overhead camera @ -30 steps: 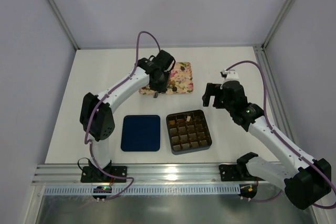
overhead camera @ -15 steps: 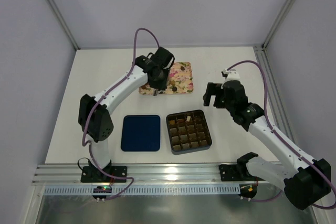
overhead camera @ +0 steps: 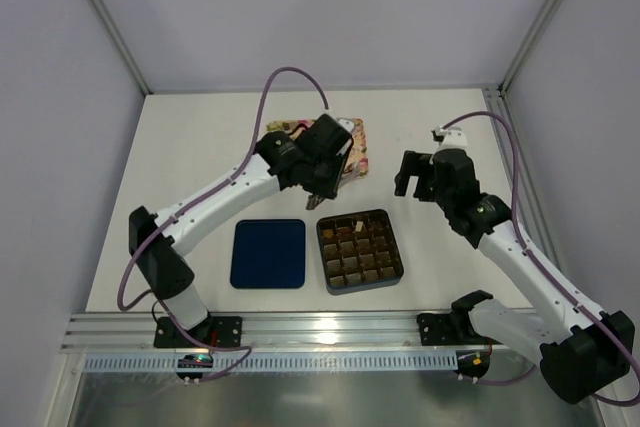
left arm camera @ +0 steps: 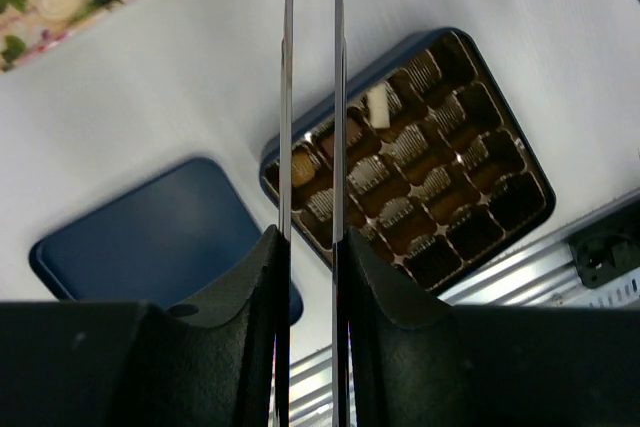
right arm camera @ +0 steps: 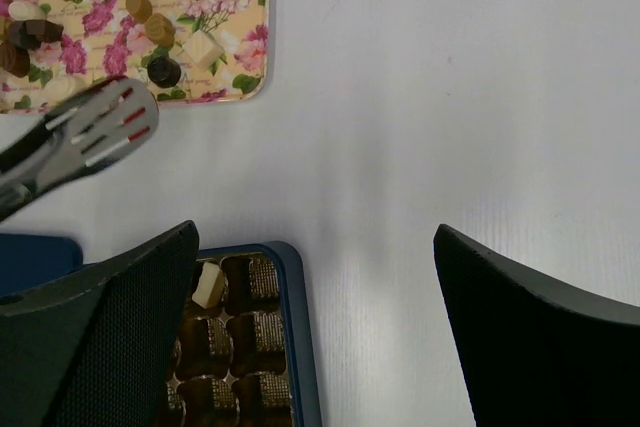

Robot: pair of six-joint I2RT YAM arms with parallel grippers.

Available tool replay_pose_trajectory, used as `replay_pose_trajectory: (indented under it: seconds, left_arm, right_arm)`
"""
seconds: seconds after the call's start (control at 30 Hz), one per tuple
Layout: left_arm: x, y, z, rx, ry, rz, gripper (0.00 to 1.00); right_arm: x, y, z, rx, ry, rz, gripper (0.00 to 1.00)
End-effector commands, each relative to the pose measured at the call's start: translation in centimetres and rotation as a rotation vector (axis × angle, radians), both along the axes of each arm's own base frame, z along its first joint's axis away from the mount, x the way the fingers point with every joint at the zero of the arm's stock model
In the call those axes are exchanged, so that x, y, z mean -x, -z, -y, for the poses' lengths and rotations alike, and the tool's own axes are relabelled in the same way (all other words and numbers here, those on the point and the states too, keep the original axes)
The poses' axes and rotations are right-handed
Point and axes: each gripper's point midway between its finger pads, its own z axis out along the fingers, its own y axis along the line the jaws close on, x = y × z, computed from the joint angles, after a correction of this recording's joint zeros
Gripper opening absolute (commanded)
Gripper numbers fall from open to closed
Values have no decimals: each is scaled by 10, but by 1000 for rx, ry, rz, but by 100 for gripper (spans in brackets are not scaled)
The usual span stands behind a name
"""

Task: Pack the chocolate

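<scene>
My left gripper [overhead camera: 320,183] [left arm camera: 311,247] is shut on a pair of metal tongs [left arm camera: 311,97], which hang over the table between the floral tray [overhead camera: 356,139] and the dark cell box [overhead camera: 360,250]. The tong tips [right arm camera: 100,127] are close together and show red; I cannot tell whether a piece is between them. Several chocolates [right arm camera: 165,71] lie on the tray [right arm camera: 235,7]. The box [left arm camera: 420,167] holds brown pieces and one whitish piece [right arm camera: 208,284] [left arm camera: 378,102] in a far cell. My right gripper [overhead camera: 415,175] [right arm camera: 315,232] is open and empty, right of the box.
A dark blue lid [overhead camera: 268,253] [left arm camera: 140,237] lies flat to the left of the box. An aluminium rail [overhead camera: 300,332] runs along the near table edge. Grey walls and frame posts close off the sides and back.
My left arm has swung from over the floral tray toward the near right, carrying the tongs toward the cell box. The right arm has shifted only slightly.
</scene>
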Motion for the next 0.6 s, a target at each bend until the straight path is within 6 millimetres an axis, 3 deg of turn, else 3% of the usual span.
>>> replay_pose_trajectory:
  seconds: [0.0,0.23,0.57]
  left_arm:
    - [27,-9,16,44,25,2,26]
    - [68,3,43,43,97,-18,26]
    - [101,16,60,33,152,-41,26]
  right_arm:
    - [-2,-29,12,-11,53,67,100]
    - [5,-34,24,-7,88,72,100]
    - [13,-28,30,-6,101,62,100]
